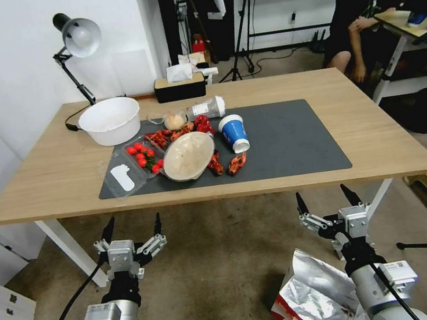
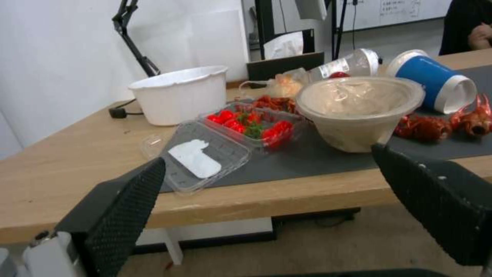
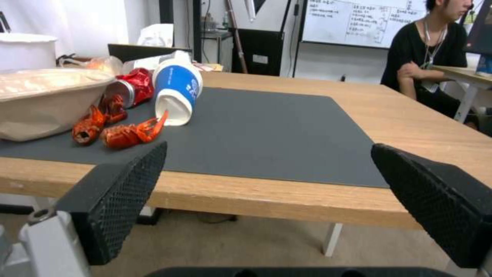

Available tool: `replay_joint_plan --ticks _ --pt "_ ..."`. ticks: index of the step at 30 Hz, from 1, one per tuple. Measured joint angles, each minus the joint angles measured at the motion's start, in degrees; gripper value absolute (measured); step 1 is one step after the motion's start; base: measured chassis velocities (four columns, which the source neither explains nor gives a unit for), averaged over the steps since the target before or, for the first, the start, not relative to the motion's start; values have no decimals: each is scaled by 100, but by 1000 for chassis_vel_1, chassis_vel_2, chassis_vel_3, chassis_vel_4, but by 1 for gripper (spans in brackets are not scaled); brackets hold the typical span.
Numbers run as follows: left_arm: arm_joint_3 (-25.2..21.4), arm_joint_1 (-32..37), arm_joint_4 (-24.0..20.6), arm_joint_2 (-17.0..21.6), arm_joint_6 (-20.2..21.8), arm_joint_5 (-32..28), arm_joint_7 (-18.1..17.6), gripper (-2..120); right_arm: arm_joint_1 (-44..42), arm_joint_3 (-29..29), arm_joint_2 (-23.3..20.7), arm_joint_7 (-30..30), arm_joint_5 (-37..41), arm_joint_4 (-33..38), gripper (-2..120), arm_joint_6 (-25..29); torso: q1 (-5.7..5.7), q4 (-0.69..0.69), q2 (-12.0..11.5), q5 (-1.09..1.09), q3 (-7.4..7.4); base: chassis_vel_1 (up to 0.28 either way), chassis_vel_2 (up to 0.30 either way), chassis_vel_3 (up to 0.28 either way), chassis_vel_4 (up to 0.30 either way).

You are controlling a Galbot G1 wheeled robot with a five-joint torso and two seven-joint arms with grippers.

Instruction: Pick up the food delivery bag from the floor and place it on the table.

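Observation:
The food delivery bag (image 1: 314, 294) lies on the floor (image 1: 215, 277) at the lower right of the head view, its crinkled silver foil lining and a red side showing, partly hidden behind my right arm. My right gripper (image 1: 325, 198) is open, held in the air just past the bag, short of the table's front edge. My left gripper (image 1: 132, 226) is open too, level with it on the left, over bare floor. The table (image 1: 382, 140) has a light-wood top, white legs and a dark grey mat (image 1: 285, 138). Both wrist views look across the tabletop (image 3: 287, 200) (image 2: 61, 169) between open fingers (image 3: 123, 200) (image 2: 128, 207).
On or by the mat's left half lie a white bowl (image 1: 110, 120), a clear box of tomatoes (image 1: 136, 163), a lidded bowl (image 1: 188, 155), a tipped blue cup (image 1: 234, 132) and crayfish (image 1: 236, 163). A lamp (image 1: 76, 47) and tissue box (image 1: 179, 86) stand at the back. A smaller desk stands right.

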Motion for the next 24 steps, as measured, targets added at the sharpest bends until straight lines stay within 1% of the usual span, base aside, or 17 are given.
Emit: replay_joint_plan --ticks 24 --pt "0 0 0 0 0 0 0 100 0 0 0 0 0 0 100 0 0 0 0 0 0 0 0 0 0"
